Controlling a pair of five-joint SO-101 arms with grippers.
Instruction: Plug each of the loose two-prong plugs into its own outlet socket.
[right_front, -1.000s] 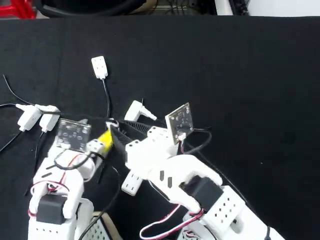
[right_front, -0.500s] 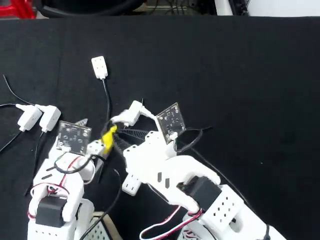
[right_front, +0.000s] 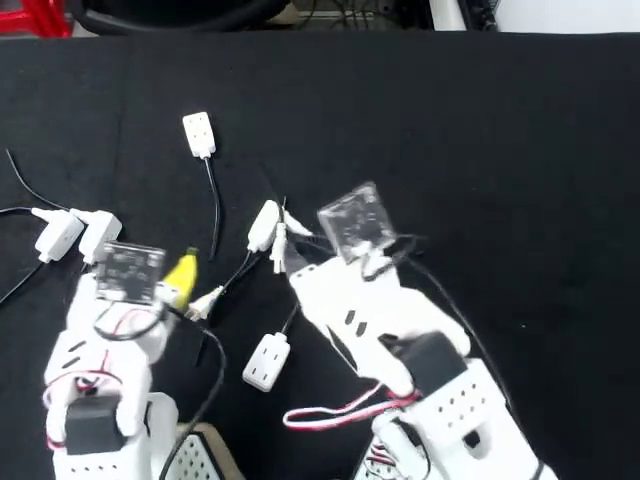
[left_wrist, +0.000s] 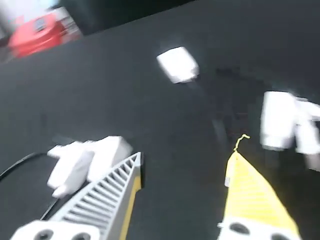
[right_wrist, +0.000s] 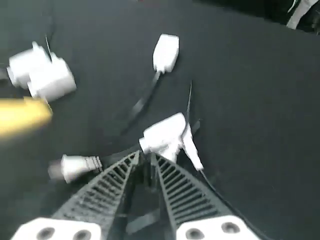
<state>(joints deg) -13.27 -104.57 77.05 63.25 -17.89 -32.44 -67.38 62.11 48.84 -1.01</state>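
Observation:
A white two-prong plug (right_front: 264, 226) (right_wrist: 167, 133) lies mid-table. My right gripper (right_front: 283, 255) (right_wrist: 146, 157) is shut on its near end. A second loose plug (right_front: 204, 300) (right_wrist: 75, 166) lies on the cloth between the arms, with its black cable trailing. My left gripper (right_front: 168, 272) (left_wrist: 186, 156) stands open and holds nothing. Its yellow finger (right_front: 182, 275) points past that loose plug. A free outlet socket (right_front: 199, 133) (left_wrist: 177, 64) (right_wrist: 166, 52) sits farther back. Another socket (right_front: 266, 362) lies near the arms' bases.
A plug and socket joined together (right_front: 76, 232) (left_wrist: 87, 160) (right_wrist: 42, 75) lie at the left, just ahead of my left arm. Black cables (right_front: 214, 205) run across the black cloth. The right half of the table (right_front: 520, 180) is bare.
The left arm has drawn back toward its base and the small plug that was at its fingers now lies on the cloth. The right gripper has swung right to the white plug.

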